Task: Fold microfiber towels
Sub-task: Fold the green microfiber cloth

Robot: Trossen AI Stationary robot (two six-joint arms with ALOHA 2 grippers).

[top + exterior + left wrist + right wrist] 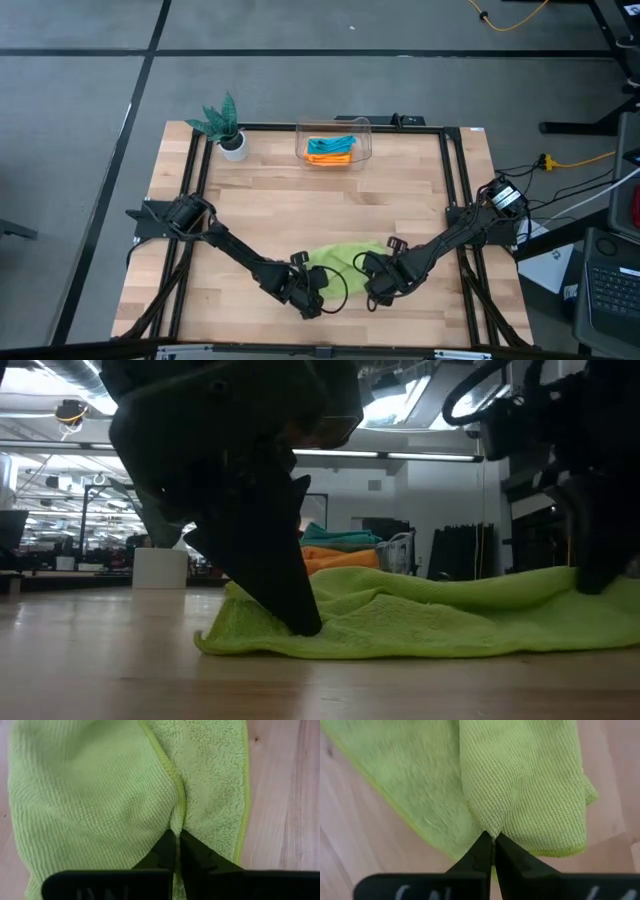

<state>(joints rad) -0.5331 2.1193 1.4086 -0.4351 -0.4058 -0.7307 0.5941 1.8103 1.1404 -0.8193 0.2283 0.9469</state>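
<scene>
Lime green towel (348,256) spread, rumpled and partly doubled, on the near middle of the tabletop (320,195). Pinched along its near edge by both grippers: left gripper (176,837) pressed together on a raised crease, right gripper (492,839) closed on a fold. Folding step judged just begun; next move likely a joint lift and carry-over, kept level. Both arms angled low and inward. Other towels (331,150) stacked in a clear bin (362,128) at the far edge.
</scene>
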